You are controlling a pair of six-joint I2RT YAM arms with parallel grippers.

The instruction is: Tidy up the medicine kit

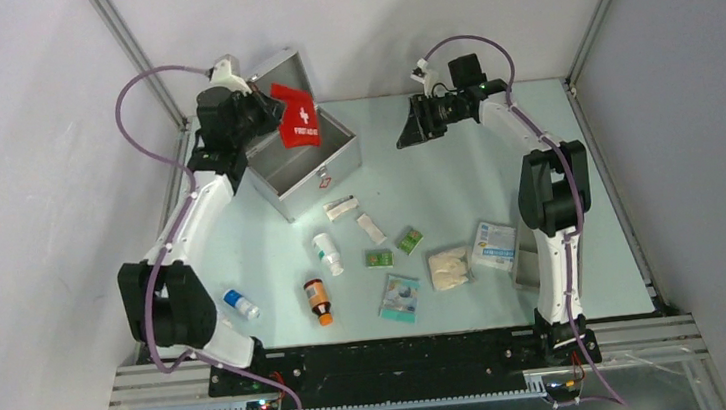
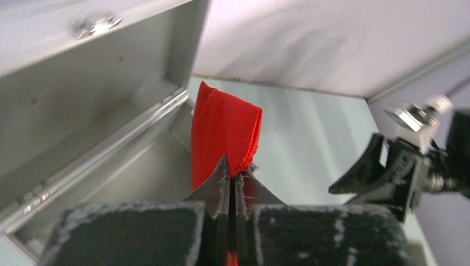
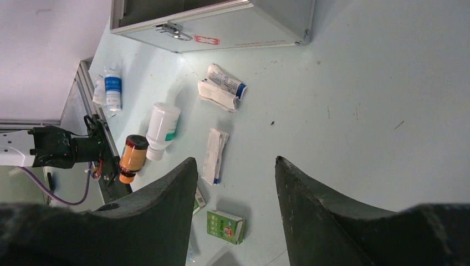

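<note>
One medicine kit (image 1: 333,164) stands open at the table's far left. The left gripper (image 2: 231,183) pinches one red pouch (image 2: 221,133) over it. The right gripper (image 3: 235,163) has its fingers spread, empty. Three bottles (image 1: 328,254) and two green boxes (image 1: 410,240) lie nearby.

Three bottles (image 1: 327,254), two green boxes (image 1: 410,240), one case (image 1: 309,185)

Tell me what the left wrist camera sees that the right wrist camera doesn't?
Only the left wrist view shows the red fabric pouch pinched in the shut left gripper, and the inside of the open silver aluminium case. Only the right wrist view shows loose medicines on the pale green table: a white plastic bottle, an orange-brown bottle and a small green cardboard box, seen past the open right gripper. Both views show the case and the table.
</note>
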